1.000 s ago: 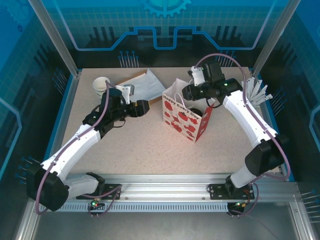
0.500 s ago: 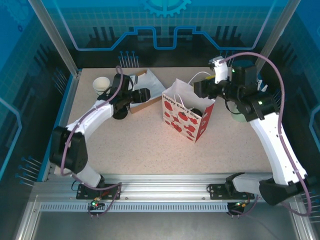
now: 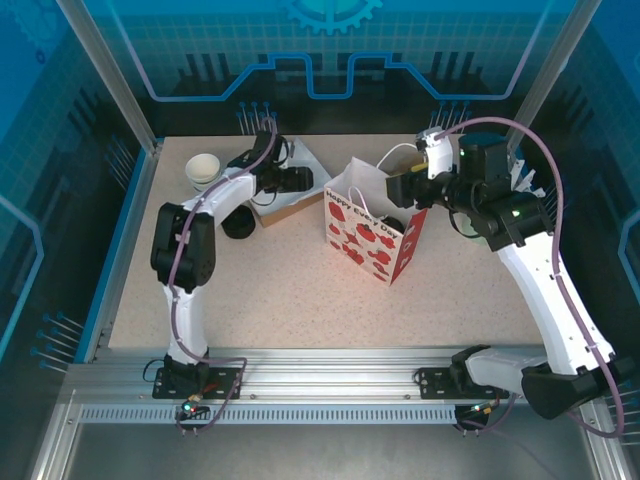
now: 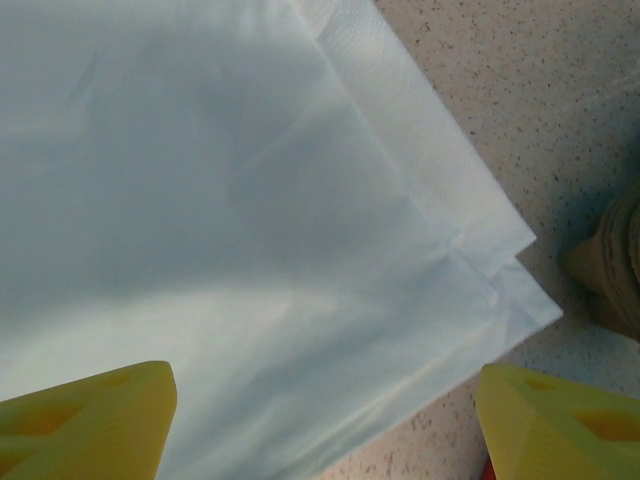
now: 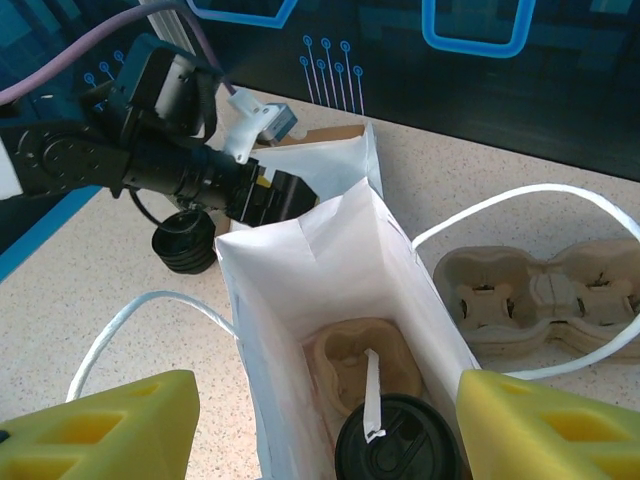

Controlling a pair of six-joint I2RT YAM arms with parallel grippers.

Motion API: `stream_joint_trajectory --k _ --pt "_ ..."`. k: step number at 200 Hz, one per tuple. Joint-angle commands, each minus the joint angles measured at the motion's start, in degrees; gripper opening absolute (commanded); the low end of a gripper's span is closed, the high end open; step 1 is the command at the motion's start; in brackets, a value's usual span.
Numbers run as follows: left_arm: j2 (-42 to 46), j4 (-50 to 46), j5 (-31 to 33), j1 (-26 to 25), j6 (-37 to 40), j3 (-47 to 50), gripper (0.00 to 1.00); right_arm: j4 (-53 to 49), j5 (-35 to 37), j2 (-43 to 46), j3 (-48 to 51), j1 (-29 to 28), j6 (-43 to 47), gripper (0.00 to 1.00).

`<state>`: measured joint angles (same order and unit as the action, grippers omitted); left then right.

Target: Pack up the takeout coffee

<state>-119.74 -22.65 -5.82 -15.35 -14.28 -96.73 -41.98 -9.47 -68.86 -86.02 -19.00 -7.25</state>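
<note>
Already the takeout coffee stands inside the strawberry-print bag, seated in a pulp carrier at the bottom, but the packing is still going on. The right gripper hovers above the bag's mouth, spread wide and empty, clear of the cup. The left gripper, equally wide and empty, hangs over white paper sheets at the back, just left of the bag. The speckled table sits inside blue-lit enclosure walls.
</note>
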Motion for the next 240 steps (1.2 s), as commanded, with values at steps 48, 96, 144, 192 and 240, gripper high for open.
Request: stream_joint_trajectory --k 48,96,144,192,240 --pt "-11.3 -9.7 2.9 -3.2 5.0 -16.6 0.80 0.6 -0.5 -0.6 1.1 0.5 0.9 0.70" --pt "-15.0 -12.6 3.0 -3.6 5.3 -20.8 0.73 0.4 -0.3 -0.4 1.8 0.4 0.8 0.70" --pt "-16.1 -12.9 2.6 -3.6 5.1 -21.1 0.64 0.8 -0.6 -0.4 2.8 0.4 0.5 0.70" --pt "-15.5 -12.8 2.4 -3.6 4.8 -21.2 0.54 0.8 -0.9 -0.7 3.4 0.4 0.3 0.70" --pt "-14.0 -11.5 -0.1 -2.8 2.7 -20.5 0.56 1.0 -1.1 -1.3 3.9 0.4 0.2 0.70"
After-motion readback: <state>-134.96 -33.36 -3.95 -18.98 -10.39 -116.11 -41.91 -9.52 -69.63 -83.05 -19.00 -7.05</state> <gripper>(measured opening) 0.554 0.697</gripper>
